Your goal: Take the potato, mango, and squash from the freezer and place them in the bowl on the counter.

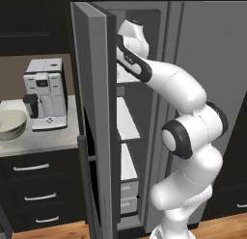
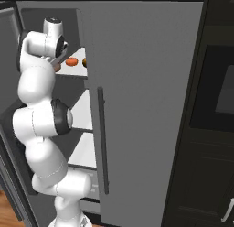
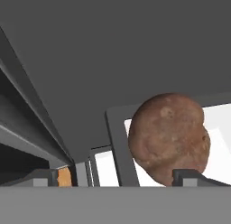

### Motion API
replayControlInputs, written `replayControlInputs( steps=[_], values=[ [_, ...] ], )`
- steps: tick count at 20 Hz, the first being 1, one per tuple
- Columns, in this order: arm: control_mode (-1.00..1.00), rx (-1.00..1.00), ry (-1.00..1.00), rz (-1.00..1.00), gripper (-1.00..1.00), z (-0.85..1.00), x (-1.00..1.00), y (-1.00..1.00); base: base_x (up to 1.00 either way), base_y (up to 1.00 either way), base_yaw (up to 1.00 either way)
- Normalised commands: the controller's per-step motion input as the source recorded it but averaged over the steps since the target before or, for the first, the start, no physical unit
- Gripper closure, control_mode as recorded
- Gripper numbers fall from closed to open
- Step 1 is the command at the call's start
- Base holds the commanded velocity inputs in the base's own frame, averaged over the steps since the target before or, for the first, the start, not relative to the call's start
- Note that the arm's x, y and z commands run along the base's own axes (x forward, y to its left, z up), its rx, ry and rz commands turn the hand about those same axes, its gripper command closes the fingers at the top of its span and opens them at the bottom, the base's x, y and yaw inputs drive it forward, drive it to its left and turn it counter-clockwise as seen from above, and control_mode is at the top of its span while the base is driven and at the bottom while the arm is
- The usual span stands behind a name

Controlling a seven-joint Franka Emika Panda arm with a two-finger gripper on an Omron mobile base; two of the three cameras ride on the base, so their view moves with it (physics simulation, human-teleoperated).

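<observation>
The freezer stands with its thick grey door swung open, and my arm reaches into its top white shelf. In the hand view the brown potato looms large, just above my right fingertip. My gripper is open; the left fingertip is well clear of the potato. The red-orange mango lies on that shelf to the right of my hand. A second orange thing is half hidden by the closed door's edge; I cannot tell if it is the squash. The cream bowl sits on the counter at the left.
A white coffee machine stands on the counter right of the bowl. The open door's edge sits between the counter and the shelves. The closed grey door with a long handle walls the right side. Lower shelves and pale drawers lie below.
</observation>
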Motion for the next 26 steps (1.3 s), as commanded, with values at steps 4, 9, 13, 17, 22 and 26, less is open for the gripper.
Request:
replayControlInputs(
  steps=[4, 9, 13, 17, 22, 26],
  values=[
    [-1.00, 0.00, 0.00, 0.00, -1.00, 0.00, 0.41, 0.01, 0.00, 0.00, 0.00],
    [-1.00, 0.00, 0.00, 0.00, -1.00, -0.01, 0.39, 0.06, 0.00, 0.00, 0.00],
    [-1.00, 0.00, 0.00, 0.00, -1.00, -0.06, 0.32, 0.16, 0.00, 0.00, 0.00],
    [-1.00, 0.00, 0.00, 0.00, -1.00, -0.14, 0.34, 0.20, 0.00, 0.00, 0.00],
    [-1.00, 0.00, 0.00, 0.00, -1.00, -0.26, 0.20, 0.12, 0.00, 0.00, 0.00],
    [-1.00, 0.00, 0.07, 0.00, -1.00, -0.42, 0.01, -0.01, 0.00, 0.00, 0.00]
  ],
)
